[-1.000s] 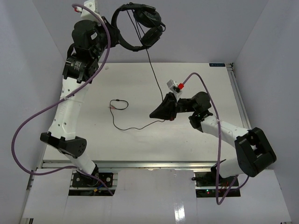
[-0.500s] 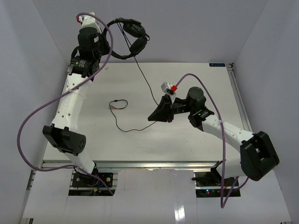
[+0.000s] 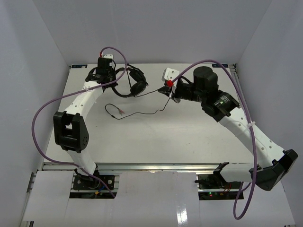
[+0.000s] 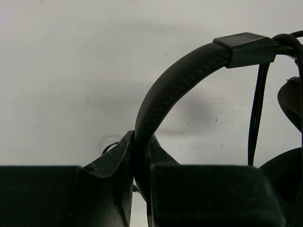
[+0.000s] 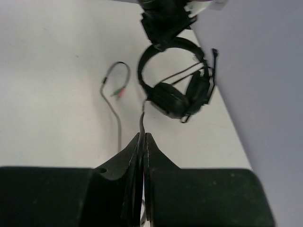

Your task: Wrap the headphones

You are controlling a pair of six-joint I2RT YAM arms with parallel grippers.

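At the far left of the desk (image 3: 199, 137), the left tool (image 4: 141, 147) pinches the headband (image 4: 175, 80) of the headphones (image 3: 137, 86), while the right tool (image 5: 143, 138), pressed together, nips their thin cable (image 3: 147, 112), whose plug end lies on the desk.

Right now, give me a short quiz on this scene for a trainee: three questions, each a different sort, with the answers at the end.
1. True or false: the left gripper is open and clear of the headphones.
2. What does the right gripper pinch? A: an earcup. B: the thin black cable. C: a purple robot cable.
3. Fill in: the cable's plug end lies on the ____.

Key
1. False: it is shut on the headband.
2. B.
3. table.
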